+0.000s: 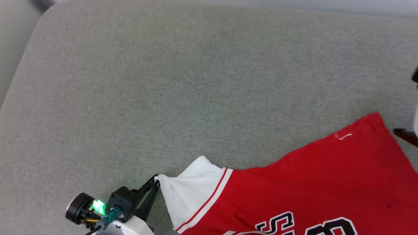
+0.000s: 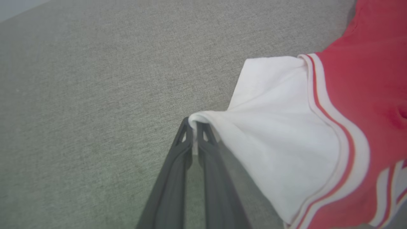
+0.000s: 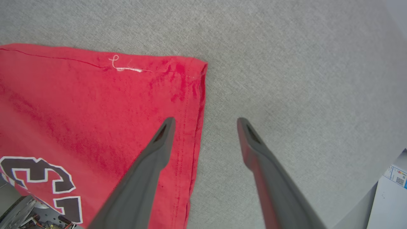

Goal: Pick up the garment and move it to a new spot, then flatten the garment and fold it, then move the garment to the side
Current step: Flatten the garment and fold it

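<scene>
The garment [image 1: 313,182] is a red T-shirt with white sleeves and dark lettering, spread on the grey cushion at the lower right of the head view. My left gripper [image 1: 156,180] is shut on the tip of its white sleeve [image 1: 192,192], pulled to a point. In the left wrist view the left gripper [image 2: 194,124] pinches that sleeve [image 2: 279,127]. In the right wrist view my right gripper [image 3: 205,122] stands open above the garment's hem corner [image 3: 190,82], one finger over the red cloth, the other over bare cushion, holding nothing.
The grey fabric cushion [image 1: 183,85] stretches wide to the left and back, with its rounded edge at the far left. A loose white thread [image 3: 125,66] lies on the hem. A white object with a label [image 3: 392,190] sits beyond the cushion's edge.
</scene>
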Tool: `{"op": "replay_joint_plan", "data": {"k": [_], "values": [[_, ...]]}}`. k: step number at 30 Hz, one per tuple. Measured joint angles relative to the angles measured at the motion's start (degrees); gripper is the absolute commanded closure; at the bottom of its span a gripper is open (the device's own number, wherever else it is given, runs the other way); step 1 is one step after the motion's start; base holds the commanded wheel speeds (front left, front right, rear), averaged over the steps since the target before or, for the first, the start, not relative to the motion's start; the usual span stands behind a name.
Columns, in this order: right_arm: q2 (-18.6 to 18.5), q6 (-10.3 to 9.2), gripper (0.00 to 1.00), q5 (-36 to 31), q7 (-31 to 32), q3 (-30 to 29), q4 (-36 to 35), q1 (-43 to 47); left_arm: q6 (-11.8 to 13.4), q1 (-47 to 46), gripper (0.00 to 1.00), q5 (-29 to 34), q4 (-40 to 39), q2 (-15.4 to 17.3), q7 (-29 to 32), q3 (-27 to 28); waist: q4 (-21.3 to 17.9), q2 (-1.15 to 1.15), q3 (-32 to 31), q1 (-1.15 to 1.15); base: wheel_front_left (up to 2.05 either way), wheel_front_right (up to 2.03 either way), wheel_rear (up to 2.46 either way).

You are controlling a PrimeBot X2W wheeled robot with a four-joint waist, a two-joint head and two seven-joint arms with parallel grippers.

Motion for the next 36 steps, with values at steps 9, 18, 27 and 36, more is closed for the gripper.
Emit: {"op": "replay_joint_plan", "data": {"k": [9, 18, 27, 36], "values": [[4.36, 0.0, 0.0, -2.9, 0.79, 7.1, 9.55, -5.64, -0.75, -2.2, 1.0, 1.08, 0.98, -1.92, -0.26, 0.22, 3.31, 0.0, 4.48, 0.0, 0.0, 0.0, 0.0], [2.7, -0.02, 1.0, -0.14, -2.81, 10.62, 11.26, -5.39, -0.96, -2.33, 1.0, 1.22, 2.15, -3.02, -0.6, 0.42, 4.07, 0.0, 5.9, 0.0, 0.0, 0.0, 0.0], [4.76, -0.01, 1.0, 1.68, -15.12, 10.18, 12.4, -5.57, -2.03, -2.85, 1.0, 1.12, 3.89, -3.26, -0.86, 0.57, 2.86, 0.0, 2.38, 0.0, 0.0, 0.0, 0.0], [4.77, -0.01, 1.0, 2.21, -30.9, 8.5, 10.29, -5.44, -1.82, -4.58, 1.0, 2.18, 4.34, -1.47, -1.25, 3.09, 0.25, 0.0, -5.59, 0.0, 0.0, 0.0, 0.0]]}}
